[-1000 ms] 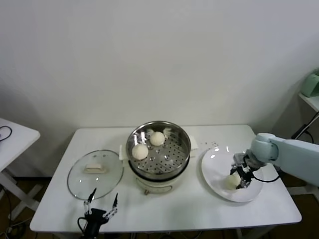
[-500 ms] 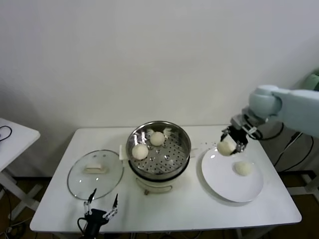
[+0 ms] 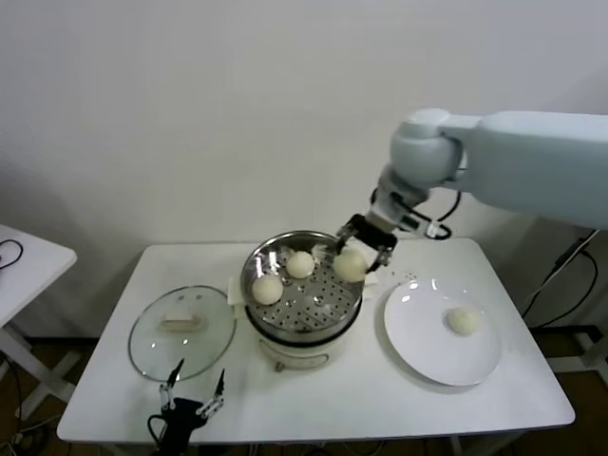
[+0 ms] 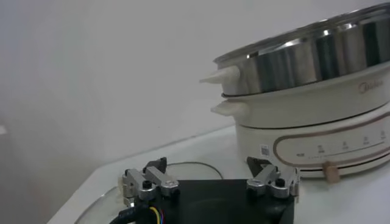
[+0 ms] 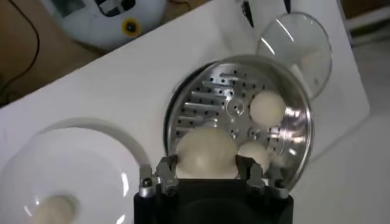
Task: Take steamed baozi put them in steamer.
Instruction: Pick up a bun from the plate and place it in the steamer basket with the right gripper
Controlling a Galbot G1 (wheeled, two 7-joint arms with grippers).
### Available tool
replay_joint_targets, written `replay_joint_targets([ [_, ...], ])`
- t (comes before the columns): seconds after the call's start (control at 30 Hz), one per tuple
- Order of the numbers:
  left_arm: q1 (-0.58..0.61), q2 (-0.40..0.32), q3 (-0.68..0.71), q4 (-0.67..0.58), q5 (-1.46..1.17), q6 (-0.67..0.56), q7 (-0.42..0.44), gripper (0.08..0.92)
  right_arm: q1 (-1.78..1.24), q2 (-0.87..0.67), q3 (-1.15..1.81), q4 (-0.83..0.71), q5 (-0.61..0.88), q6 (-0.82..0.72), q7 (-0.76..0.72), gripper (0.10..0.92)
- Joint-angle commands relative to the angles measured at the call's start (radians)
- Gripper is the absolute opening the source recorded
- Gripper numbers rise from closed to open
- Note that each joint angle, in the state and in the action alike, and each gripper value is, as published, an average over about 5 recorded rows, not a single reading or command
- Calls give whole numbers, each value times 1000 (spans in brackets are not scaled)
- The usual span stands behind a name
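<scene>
Right end effector (image 3: 353,255): clamped on one baozi (image 3: 350,264), hanging above the right inner side of the steamer (image 3: 302,328). Fingers (image 5: 165,172) pressed against both flanks of the bun in the right wrist view, bun well clear of the perforated floor.

Left end effector (image 3: 193,391): parked low at the near edge of the worktop (image 3: 380,389), just in front of the lid (image 3: 181,332), fingers spread wide with nothing between them. Same spread visible in the left wrist view, with the steamer wall and cream base beyond.

Steamer: centre of the worktop, steel basket seated on a cream cooker base. Contents: two buns on the perforated floor, one toward the back (image 3: 300,264), one toward the left (image 3: 267,289), apart from each other.

Plate (image 3: 418,356): white, flat, just right of the steamer. Contents: one bun (image 3: 463,321) lying right of centre.

Lid: glass, round, cream handle on top, lying flat on the worktop left of the steamer.

Bun count: four in total; one gripped, two in the steamer, one on the plate.

Second table (image 3: 24,261): partly visible at far left, well apart from the worktop.
</scene>
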Motion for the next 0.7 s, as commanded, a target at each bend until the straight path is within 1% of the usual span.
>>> replay_joint_targets([
  [0.03, 0, 0, -1, 1, -2, -1, 0, 823, -203, 165, 58, -1, -222, 48, 49, 653],
  [0.37, 0, -3, -6, 6, -4, -4, -1, 823, -344, 190, 78, -83, -372, 69, 51, 653],
  [0.7, -3, -4, -8, 13, -5, -7, -1, 823, -369, 205, 89, -141, -380, 96, 46, 660],
])
